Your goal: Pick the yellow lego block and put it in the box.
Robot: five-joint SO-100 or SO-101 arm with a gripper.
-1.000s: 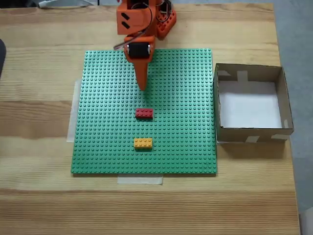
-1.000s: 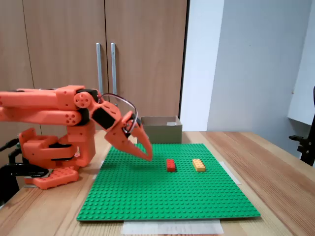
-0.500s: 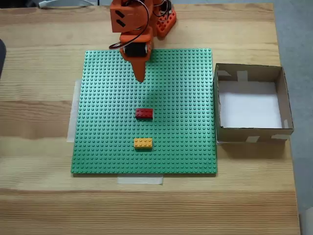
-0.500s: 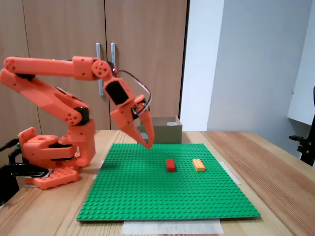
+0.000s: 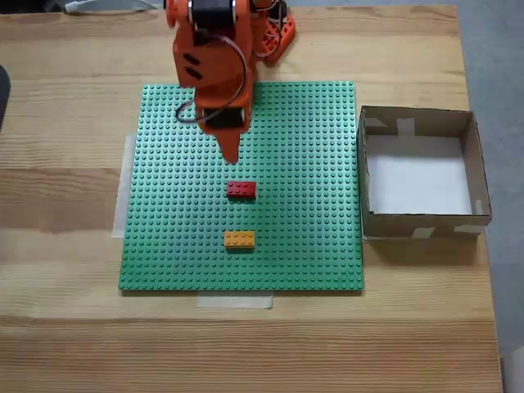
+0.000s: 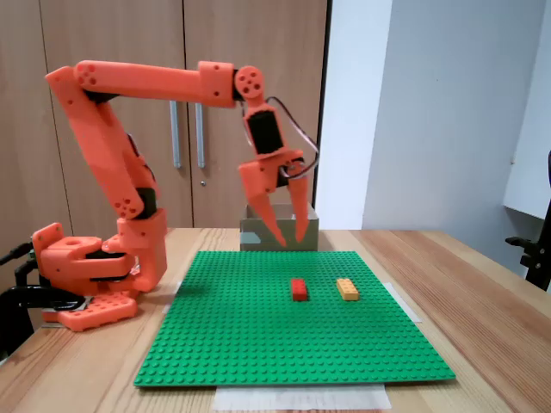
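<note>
The yellow lego block (image 5: 239, 239) (image 6: 347, 289) lies flat on the green baseplate (image 5: 303, 246), near its front edge in a fixed view. A dark red brick (image 5: 241, 190) (image 6: 299, 289) lies just behind it. My orange gripper (image 5: 232, 154) (image 6: 291, 243) hangs high above the plate, pointing down, behind the red brick and well short of the yellow block. It is open, with nothing between its fingers. The box (image 5: 362, 168) (image 6: 312, 237), brown cardboard with a white bottom, stands off the plate's right edge and holds nothing.
The arm's orange base (image 6: 86, 275) stands behind the plate on the wooden table (image 5: 65, 327). Pale tape strips (image 5: 234, 301) hold the plate's edges. Cupboard doors rise behind the table in a fixed view.
The arm has risen and stretched forward. The gripper has swung up from just above the plate, moved toward the red brick, and its jaws stand wider apart. Both bricks and the box stayed put.
</note>
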